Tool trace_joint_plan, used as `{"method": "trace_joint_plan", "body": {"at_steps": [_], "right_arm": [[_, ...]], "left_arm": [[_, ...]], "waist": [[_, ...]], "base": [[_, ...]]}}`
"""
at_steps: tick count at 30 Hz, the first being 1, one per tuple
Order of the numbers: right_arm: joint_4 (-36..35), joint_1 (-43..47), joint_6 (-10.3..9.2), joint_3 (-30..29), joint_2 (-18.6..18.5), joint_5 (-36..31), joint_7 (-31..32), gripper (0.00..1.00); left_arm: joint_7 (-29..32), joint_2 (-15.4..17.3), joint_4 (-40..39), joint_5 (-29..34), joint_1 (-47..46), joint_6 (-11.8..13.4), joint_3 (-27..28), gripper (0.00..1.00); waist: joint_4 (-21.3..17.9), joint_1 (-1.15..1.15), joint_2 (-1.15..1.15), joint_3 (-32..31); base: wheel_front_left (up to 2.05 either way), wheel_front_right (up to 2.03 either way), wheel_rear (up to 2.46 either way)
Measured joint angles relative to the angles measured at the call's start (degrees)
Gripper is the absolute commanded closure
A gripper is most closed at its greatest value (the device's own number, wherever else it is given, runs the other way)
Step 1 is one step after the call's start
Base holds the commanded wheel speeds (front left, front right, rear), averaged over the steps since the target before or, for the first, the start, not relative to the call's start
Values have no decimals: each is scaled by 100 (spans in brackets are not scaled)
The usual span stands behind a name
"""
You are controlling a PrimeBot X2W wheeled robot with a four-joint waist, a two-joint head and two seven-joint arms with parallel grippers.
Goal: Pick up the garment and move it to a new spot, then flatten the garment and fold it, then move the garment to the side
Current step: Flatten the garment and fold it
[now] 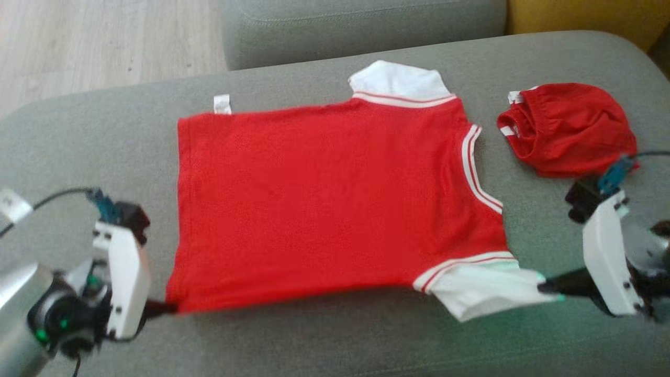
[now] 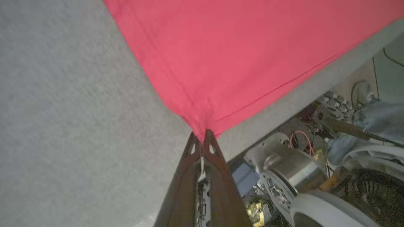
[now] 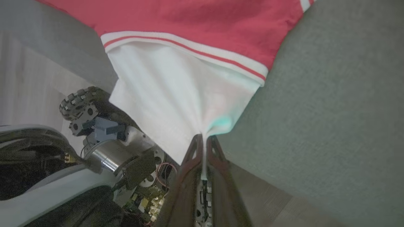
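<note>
So the red shirt (image 1: 324,204) is lying spread flat on the grey cushion (image 1: 335,345), neck end toward the robot's right and hem toward its left. The left gripper (image 1: 163,308) has its fingers pressed together on the near hem corner. In the head view the tips are mostly lost in blur against the red edge, but the left wrist view shows the corner bunched right into them. The right gripper (image 1: 549,287) is pinching the edge of the near white sleeve (image 1: 481,293), and the right wrist view shows the cloth puckering into the closed tips. The far sleeve (image 1: 395,78) only pokes out past the shoulder. A crumpled pair of red shorts (image 1: 570,128) sits off the neck end, apart from the shirt, with its near corner cut off by the right wrist. The whole head view is soft, so fabric detail is hard to read.
</note>
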Motion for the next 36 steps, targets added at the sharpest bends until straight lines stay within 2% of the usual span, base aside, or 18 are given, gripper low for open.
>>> {"method": "trace_joint_plan", "body": {"at_steps": [4,8,14,26,32,36], "right_arm": [[-294,113,0,-9,-213,155,238,100],[-400,112,0,-115,-359,270,491,100],[-225,-62,0,-468,-275,480,693,100],[1552,-1012,0,-971,915,508,920,100],[2375,-1425,0,-1187,1521,431,877,100],[2683,-1602,0,-1254,1788,421,787,100]], "left_arm": [[201,350,-719,-270,263,302,19,100],[456,546,-1159,-464,288,477,23,100],[708,549,-1302,-547,197,601,103,100],[1365,-42,-368,-762,-978,603,221,100],[1394,-380,123,-831,-1386,631,371,100],[1392,-463,334,-829,-1527,649,382,100]], "waist": [[-19,0,0,11],[-14,0,0,97],[24,0,0,372],[151,1,0,1043],[184,2,0,1309],[182,2,0,1427]], "base": [[0,0,0],[0,0,0],[0,0,0],[0,0,0],[0,0,0],[0,0,0]]}}
